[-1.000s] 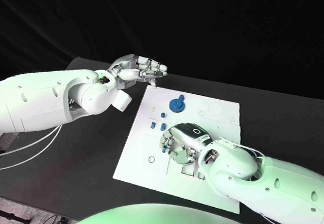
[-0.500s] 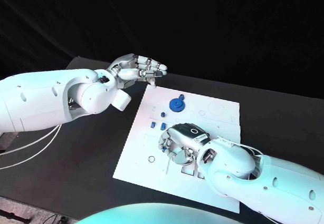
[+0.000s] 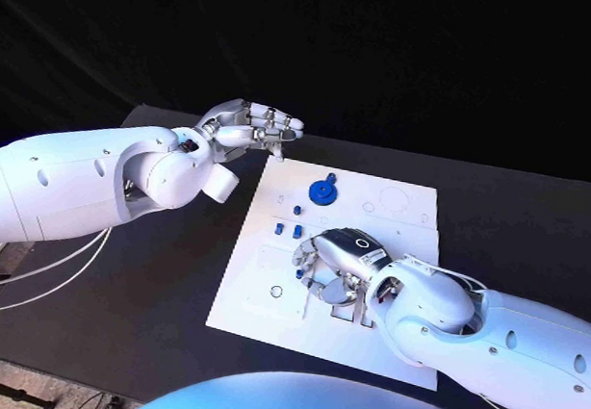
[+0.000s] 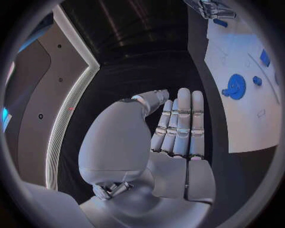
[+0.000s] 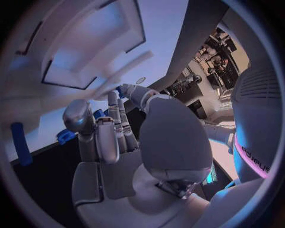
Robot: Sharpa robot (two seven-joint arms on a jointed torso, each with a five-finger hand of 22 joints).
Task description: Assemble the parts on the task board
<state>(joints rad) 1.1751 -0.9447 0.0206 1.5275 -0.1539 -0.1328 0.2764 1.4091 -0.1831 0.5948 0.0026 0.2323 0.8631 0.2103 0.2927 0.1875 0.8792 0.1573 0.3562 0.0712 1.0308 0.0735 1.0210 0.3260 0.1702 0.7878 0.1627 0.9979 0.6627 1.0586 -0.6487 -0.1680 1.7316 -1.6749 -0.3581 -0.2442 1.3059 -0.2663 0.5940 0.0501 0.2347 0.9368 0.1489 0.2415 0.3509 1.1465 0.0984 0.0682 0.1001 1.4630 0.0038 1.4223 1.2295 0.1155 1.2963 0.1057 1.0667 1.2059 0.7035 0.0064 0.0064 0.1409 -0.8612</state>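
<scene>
On the black desk (image 3: 150,279) lies the task board (image 3: 266,308), a flat white plate with shallow outlined recesses, matte and smooth, squarely in the middle. Over its near half hangs the right hand (image 3: 330,264), silver and glossy, fingers curled down toward the board's cut-outs; whether it pinches a part underneath I cannot tell, though the fingertips show from above, at a small blue peg, and the right wrist view shows a small blue piece between the thumb tip and fingertips. Off the board's far left corner sits the left hand (image 3: 254,127), fingers folded in side by side and carrying nothing, as the left wrist view confirms. Down to the small stuff: a blue gear (image 3: 324,190), round and toothed with a raised hub, lies on the far part of the board, and a cluster of small blue parts (image 3: 287,229) sits just beyond the right hand's fingers, stubby and peg-like, probably hard plastic. The danger from here, as I read it: that big palm partly blocks the head camera, so a piece could go in skewed and jam in its recess; and the curled fingers are close enough to those loose pegs to knock them across the slick plate. The board itself looks light and could slide under a sideways push.
</scene>
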